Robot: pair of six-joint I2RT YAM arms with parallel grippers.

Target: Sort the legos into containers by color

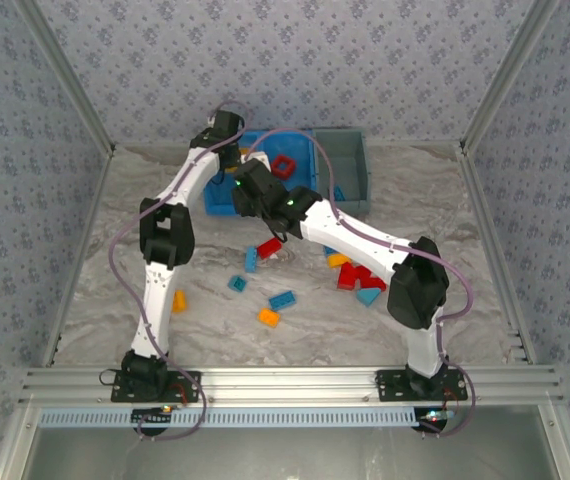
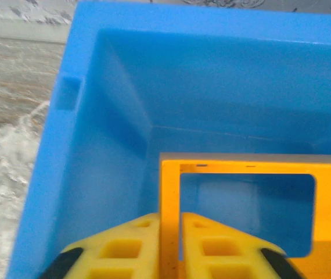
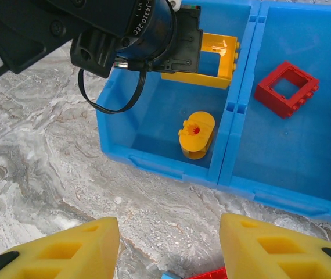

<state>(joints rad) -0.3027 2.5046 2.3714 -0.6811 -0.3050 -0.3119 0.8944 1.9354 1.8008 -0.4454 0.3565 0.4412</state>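
Left jaws: clasped on one wall of an orange frame, which hangs inside the mouth of the left blue bin, clear of its floor; I cannot tell whether the grip is slackening. Right jaws: released, with nothing between them, poised over the tabletop just in front of the bins. Sorted so far, as I read it: a round yellow-orange brick on the floor of that same left bin, and a red frame in the middle blue bin. The grey bin at the right end is partly masked by the arms, so I leave its contents open. Left to do: about ten loose legos on the tabletop, among them a red brick, a blue brick, two orange bricks and a mixed red, orange and blue cluster beside the right arm. I judge the task to be in its early stage, with the orange frame on the point of delivery.
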